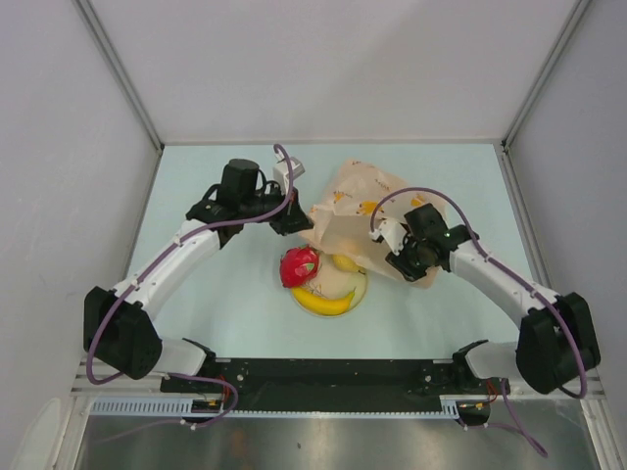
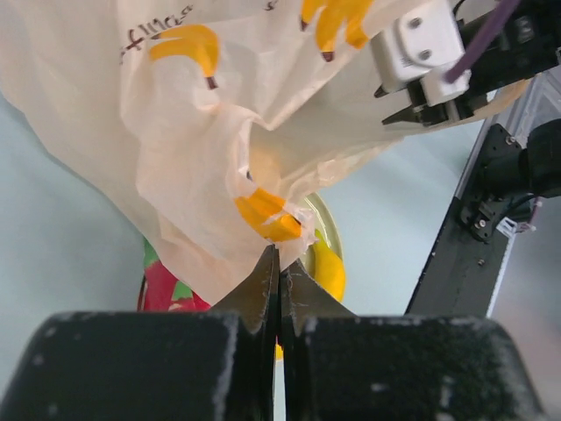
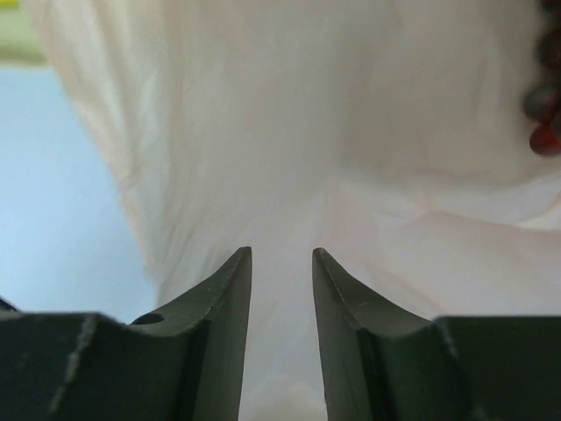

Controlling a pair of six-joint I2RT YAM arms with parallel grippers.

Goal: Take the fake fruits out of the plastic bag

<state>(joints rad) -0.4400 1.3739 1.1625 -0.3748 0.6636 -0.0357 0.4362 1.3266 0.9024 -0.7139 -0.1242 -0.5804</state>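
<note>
Between my 2 arms, just behind the plate (image 1: 364,293), the plastic bag (image 1: 362,211) slumps, its long axis slanting from far-left to near-right, its pinched edge pointing at the plate. My left claw (image 2: 279,263) is clenched on that edge. My right claw (image 3: 280,263) stands parted against the film, grasping nothing that I can see. It looks thin, light, crinkly and slippery, so I'd pinch a fold. Grapes (image 3: 543,132) show at the bag; banana (image 1: 323,304), red fruit (image 1: 299,266) and lemon (image 1: 344,262) lie at the plate.

straight ahead of the right gripper (image 3: 280,254), passage is being blocked by the plastic bag (image 3: 351,158); on its near side, bare table is being left open.
</note>
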